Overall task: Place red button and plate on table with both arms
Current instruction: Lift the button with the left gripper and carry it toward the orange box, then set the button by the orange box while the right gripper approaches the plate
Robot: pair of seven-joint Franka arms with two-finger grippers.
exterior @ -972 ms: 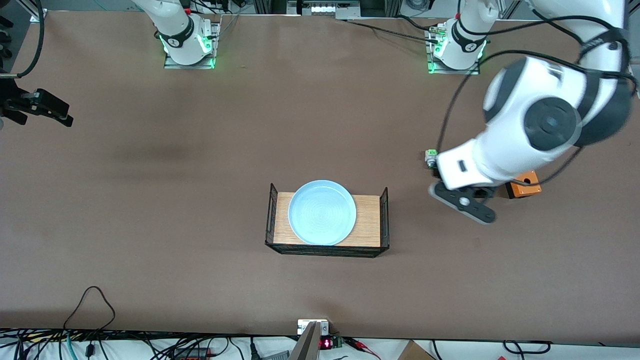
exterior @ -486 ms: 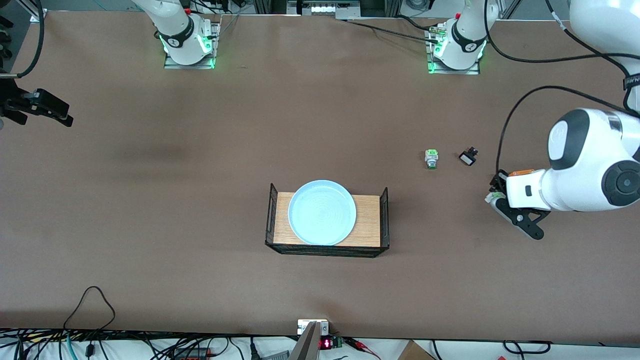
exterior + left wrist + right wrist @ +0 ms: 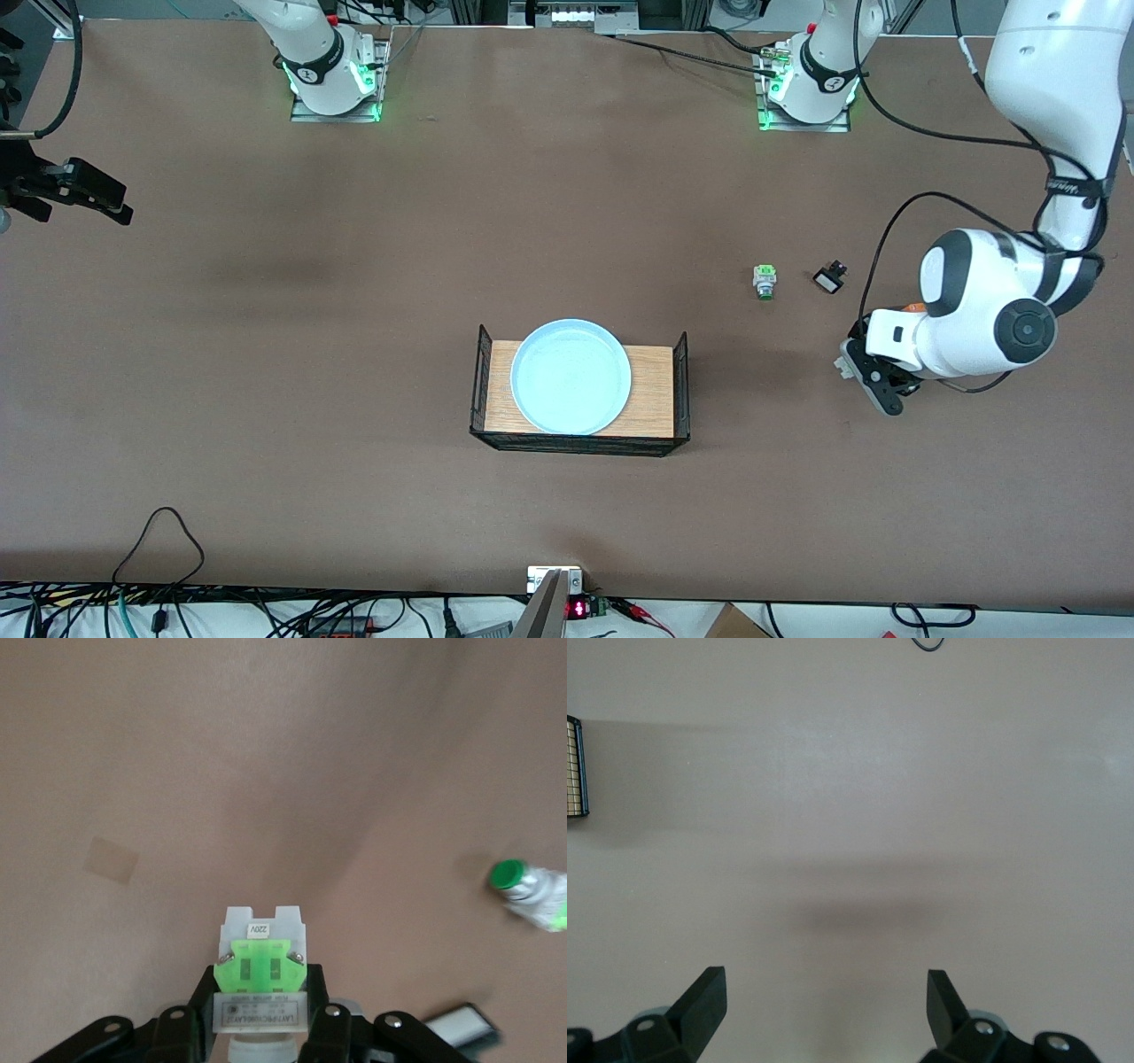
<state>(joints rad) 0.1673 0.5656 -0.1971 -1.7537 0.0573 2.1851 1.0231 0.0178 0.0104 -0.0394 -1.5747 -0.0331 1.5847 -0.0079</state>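
My left gripper [image 3: 854,369] hangs low over the table [image 3: 354,354] near the left arm's end. It is shut on the red button [image 3: 260,967], a whitish switch with a bright green block. The button's cap end is hidden between the fingers. The same button shows as a pale speck [image 3: 842,363] in the front view. The pale blue plate [image 3: 571,377] lies on a small light-wood shelf [image 3: 654,390] at mid-table. My right gripper [image 3: 826,992] is open with nothing in it, held over bare table at the right arm's end [image 3: 89,193].
A green-capped switch [image 3: 764,282] and a small black-and-white switch [image 3: 829,279] lie on the table beside the left gripper, farther from the front camera. An orange box [image 3: 912,307] peeks out from under the left arm. Cables run along the table's near edge.
The left arm swung away from over the two switches toward its end of the table, uncovering them, then came back a little. The right arm has not moved.
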